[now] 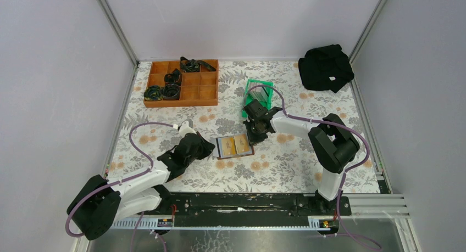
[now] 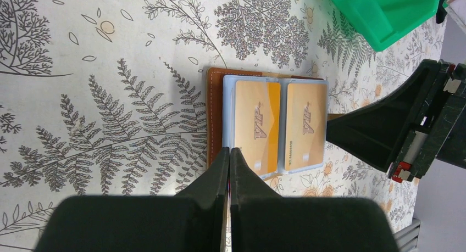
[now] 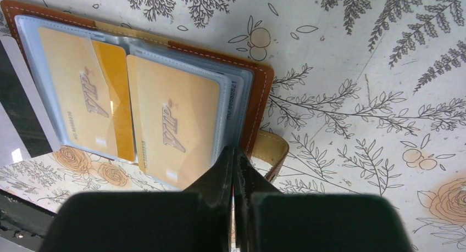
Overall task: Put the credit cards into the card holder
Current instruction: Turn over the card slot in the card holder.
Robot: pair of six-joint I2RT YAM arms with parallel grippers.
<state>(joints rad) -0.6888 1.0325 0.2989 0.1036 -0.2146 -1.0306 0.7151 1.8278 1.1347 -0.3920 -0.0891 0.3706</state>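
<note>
We see bright, even light; beyond the right claw (image 3: pixel 235 156) the credit cards (image 3: pixel 176 126) glint faintly, its near body blurred.

A small brown leather card holder (image 2: pixel 213 115) with white stitching lies open and flat near the middle of a floral-patterned table (image 1: pixel 286 164). 2 yellow-orange credit cards (image 2: pixel 258 126), each marked VIP, sit side by side, face up, inside its clear plastic sleeves, 1 on each half.
</note>
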